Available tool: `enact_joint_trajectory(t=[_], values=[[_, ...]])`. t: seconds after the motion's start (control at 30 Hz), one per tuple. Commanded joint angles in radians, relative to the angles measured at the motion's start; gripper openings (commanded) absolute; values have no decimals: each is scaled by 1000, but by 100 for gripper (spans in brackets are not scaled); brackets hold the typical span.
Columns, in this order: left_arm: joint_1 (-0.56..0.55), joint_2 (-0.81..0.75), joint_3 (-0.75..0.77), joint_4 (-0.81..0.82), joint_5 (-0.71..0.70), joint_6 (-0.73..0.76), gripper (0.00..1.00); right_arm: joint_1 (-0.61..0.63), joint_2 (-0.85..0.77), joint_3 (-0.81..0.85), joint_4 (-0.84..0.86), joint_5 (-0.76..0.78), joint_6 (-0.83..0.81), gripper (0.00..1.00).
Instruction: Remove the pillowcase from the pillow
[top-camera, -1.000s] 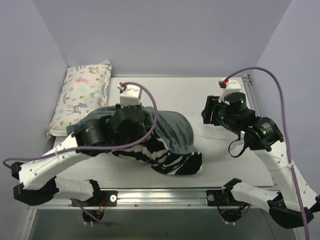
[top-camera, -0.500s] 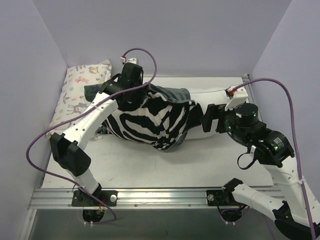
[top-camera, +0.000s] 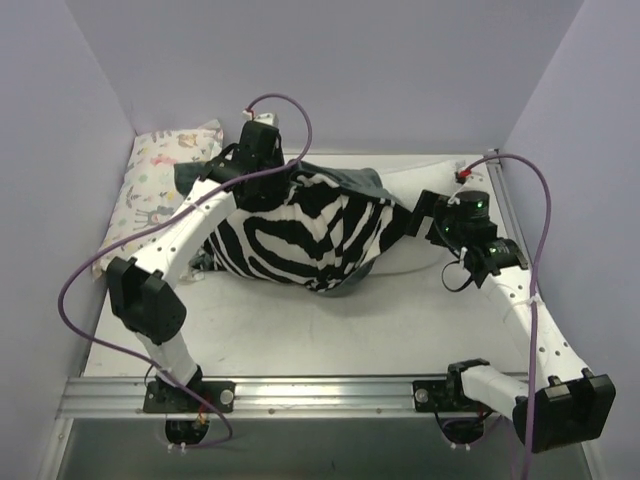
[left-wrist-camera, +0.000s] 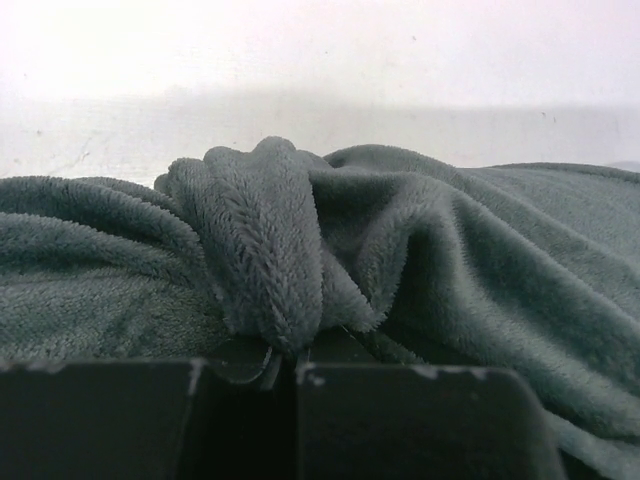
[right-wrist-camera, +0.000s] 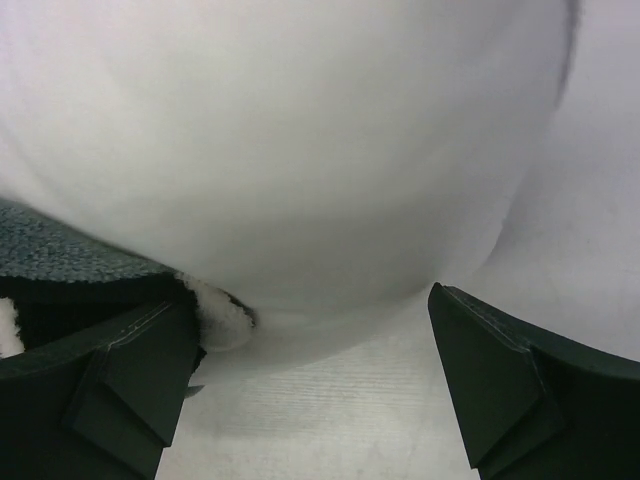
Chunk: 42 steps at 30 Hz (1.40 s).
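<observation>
The pillowcase hangs in the middle of the table, its zebra-striped inner side facing up and its dark grey-green plush side along the back. My left gripper is shut on a bunched fold of the plush fabric at the back and holds it raised; its fingers are closed together. The white pillow sticks out of the case at the right. My right gripper is open at that end, its fingers either side of the pillow's rounded white bulk, with the case edge by the left finger.
A small pastel animal-print pillow lies against the left wall at the back. Lilac walls close the table on three sides. A metal rail with the arm bases runs along the near edge.
My left gripper has carried the pillowcase down and to the back, turning the zebra side out and baring the white pillow. My right gripper has come down to the pillow's end.
</observation>
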Motion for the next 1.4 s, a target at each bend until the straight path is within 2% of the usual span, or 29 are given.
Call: enact_joint_trajectory(t=[0.0, 0.07, 0.17, 0.3, 0.4, 0.47, 0.5, 0.53, 0.63, 0.73, 0.8, 0.83, 0.87, 0.9, 0.93, 0.97, 1.0, 1.03, 1.2, 1.3, 1.33, 1.37], values=[[21, 62, -28, -50, 24, 58, 0, -78, -40, -49, 163, -151, 89, 100], [13, 54, -54, -16, 34, 58, 0, -78, 11, -29, 159, -158, 93, 100], [13, 47, -91, 1, 37, 58, 0, -81, -6, -76, 223, -163, 121, 100], [19, 48, -92, 1, 38, 76, 0, -116, -79, -166, 405, -360, 182, 100], [14, 42, -94, 9, 54, 75, 0, -86, -73, -114, 372, -398, 199, 98], [10, 30, -107, 22, 58, 70, 0, 12, -66, -72, 317, -361, 176, 90], [7, 25, -112, 27, 60, 67, 0, 57, -70, -64, 299, -311, 166, 89], [1, 22, -118, 33, 58, 64, 0, 157, -87, -60, 277, -221, 162, 88], [-2, 16, -130, 47, 63, 58, 0, 303, -84, -67, 294, -82, 198, 89], [-6, 19, -129, 47, 66, 55, 0, 376, 13, 7, 266, -11, 185, 89], [-12, 17, -130, 46, 63, 54, 0, 414, 66, 64, 254, -9, 207, 71], [-15, 20, -133, 49, 64, 50, 0, 433, 110, 77, 293, -26, 224, 35], [-18, 24, -134, 50, 66, 47, 0, 491, 140, 106, 315, -58, 243, 21], [-19, 25, -134, 52, 67, 41, 0, 549, 172, 144, 311, -57, 227, 12], [-21, 31, -137, 58, 71, 37, 0, 609, 249, 251, 289, -39, 196, 2], [-24, 31, -137, 59, 72, 35, 0, 667, 288, 302, 271, -4, 170, 0], [-25, 33, -141, 62, 72, 28, 0, 766, 324, 340, 265, 6, 149, 0], [-25, 33, -144, 64, 78, 27, 0, 790, 368, 371, 265, 0, 132, 0], [-21, 8, -163, 67, 74, 29, 0, 792, 344, 324, 266, 55, 127, 2], [-19, -2, -166, 70, 80, 32, 0, 781, 289, 304, 208, 86, 92, 25], [-21, -7, -164, 70, 87, 32, 0, 780, 260, 305, 188, 118, 75, 45], [-21, -10, -161, 70, 89, 32, 0, 781, 244, 308, 164, 138, 64, 54]])
